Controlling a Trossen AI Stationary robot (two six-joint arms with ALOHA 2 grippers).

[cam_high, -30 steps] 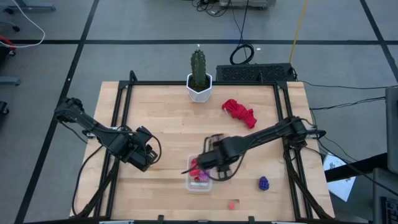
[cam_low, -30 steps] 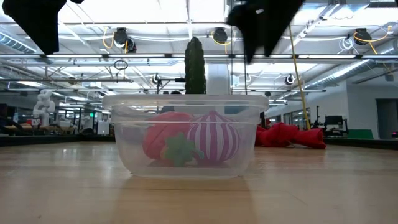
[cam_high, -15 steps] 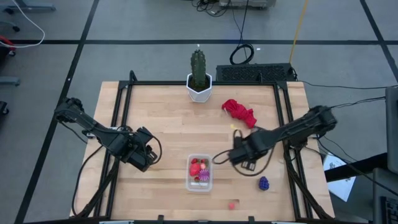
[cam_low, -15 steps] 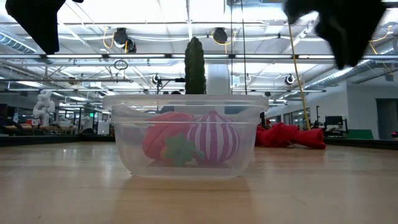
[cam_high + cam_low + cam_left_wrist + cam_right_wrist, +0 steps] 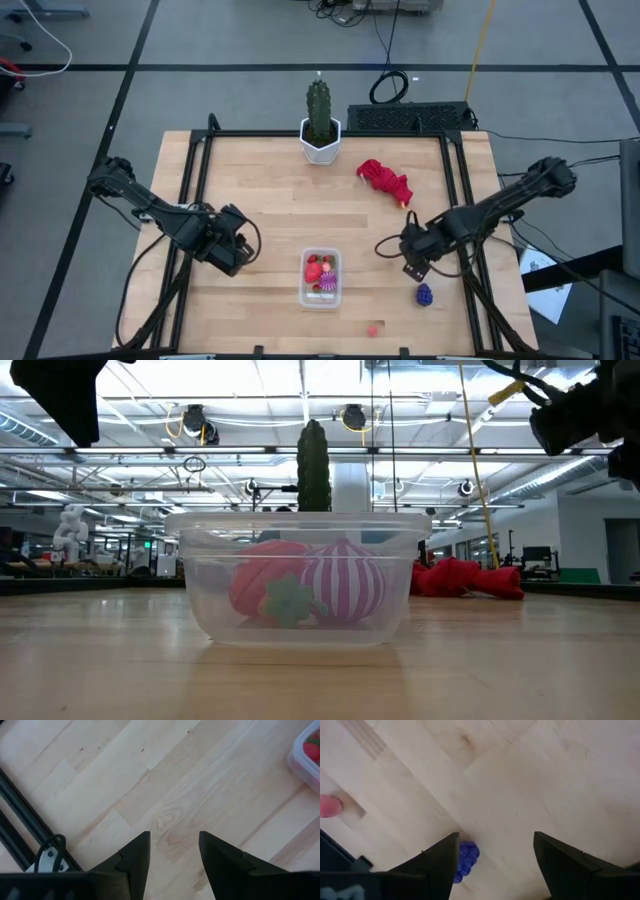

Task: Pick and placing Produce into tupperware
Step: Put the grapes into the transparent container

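At six o'clock on your worktop [image 5: 270, 200], the tupperware [image 5: 321, 279] holds a strawberry [image 5: 315, 268]; grape bunch [image 5: 424, 294] lies at four. Your right gripper [image 5: 412, 258] hovers spread-fingered above it; left gripper [image 5: 238, 250] waits at eight, fingers parted, empty.

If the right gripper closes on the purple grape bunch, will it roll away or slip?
The grape bunch looks small and bumpy, so it probably shifts a little rather than rolling far. It lies alone on bare table, so a nudge could slide it. The right gripper is open with room to spare, so a centred grip seems likely to hold.
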